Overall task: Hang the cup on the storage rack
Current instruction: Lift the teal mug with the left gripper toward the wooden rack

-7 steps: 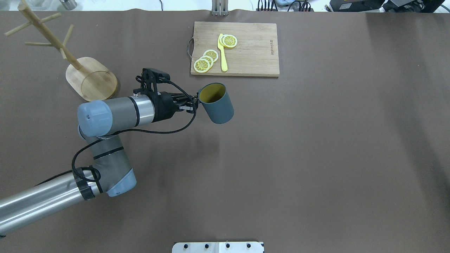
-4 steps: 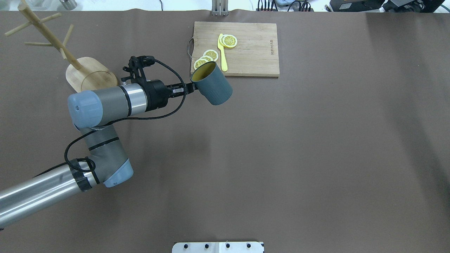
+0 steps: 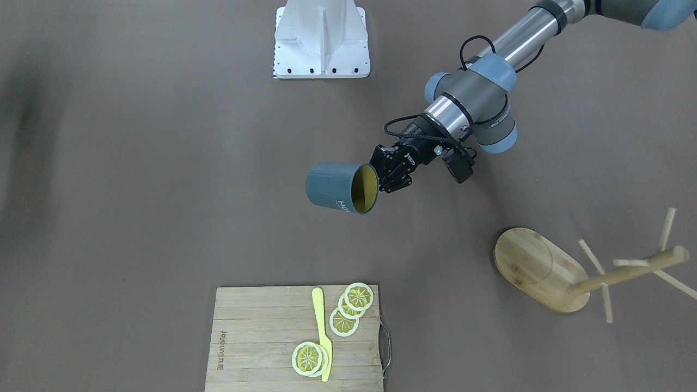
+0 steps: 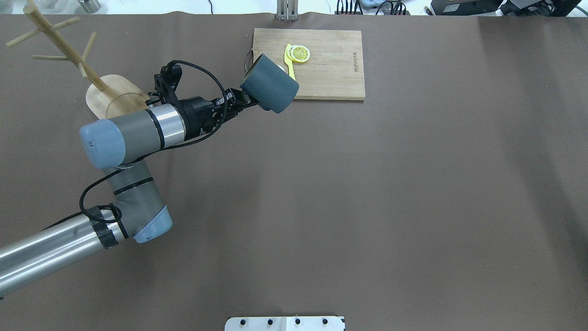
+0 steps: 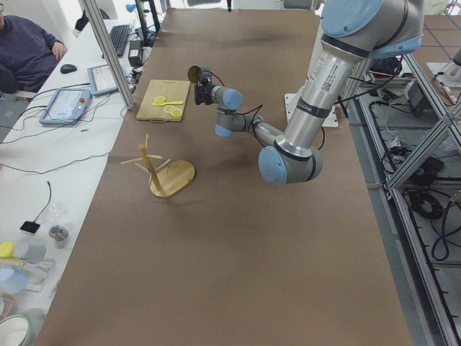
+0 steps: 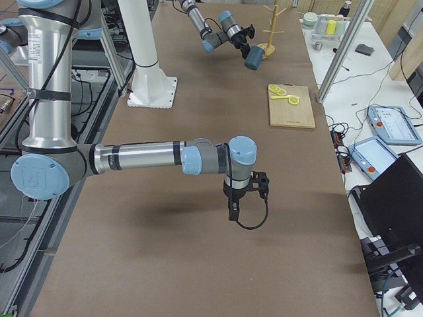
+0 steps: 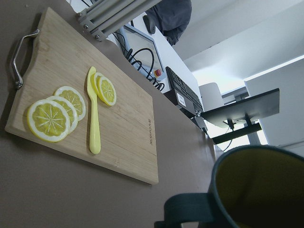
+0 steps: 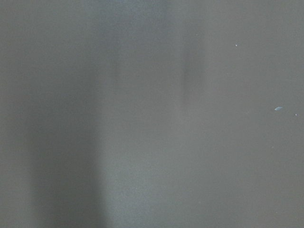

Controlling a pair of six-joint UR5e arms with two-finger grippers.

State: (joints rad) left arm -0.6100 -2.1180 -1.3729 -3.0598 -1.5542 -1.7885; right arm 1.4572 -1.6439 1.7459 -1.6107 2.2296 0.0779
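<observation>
The dark blue-grey cup [image 4: 271, 87] hangs above the table, tipped on its side, with my left gripper [image 4: 243, 99] shut on its handle. In the front-facing view the cup [image 3: 333, 188] shows its yellow inside and white lettering beside the left gripper [image 3: 385, 175]. The left wrist view has the cup [image 7: 259, 190] and its handle at the lower right. The bamboo storage rack [image 4: 120, 105] stands at the table's far left, apart from the cup, and also shows as the storage rack [image 3: 536, 269]. My right gripper [image 6: 234, 210] appears only in the exterior right view; it is empty, but I cannot tell whether it is open or closed.
A wooden cutting board [image 4: 328, 69] with lemon slices [image 4: 300, 53] and a yellow knife [image 4: 289, 57] lies at the far middle, partly behind the cup. A white base plate [image 3: 321, 41] sits at the robot's edge. A person sits at a desk [image 5: 29, 50] beyond the table.
My left gripper has carried the cup farther away and slightly left, up over the board's near corner. The cup has rolled so its yellow mouth no longer faces the overhead camera.
</observation>
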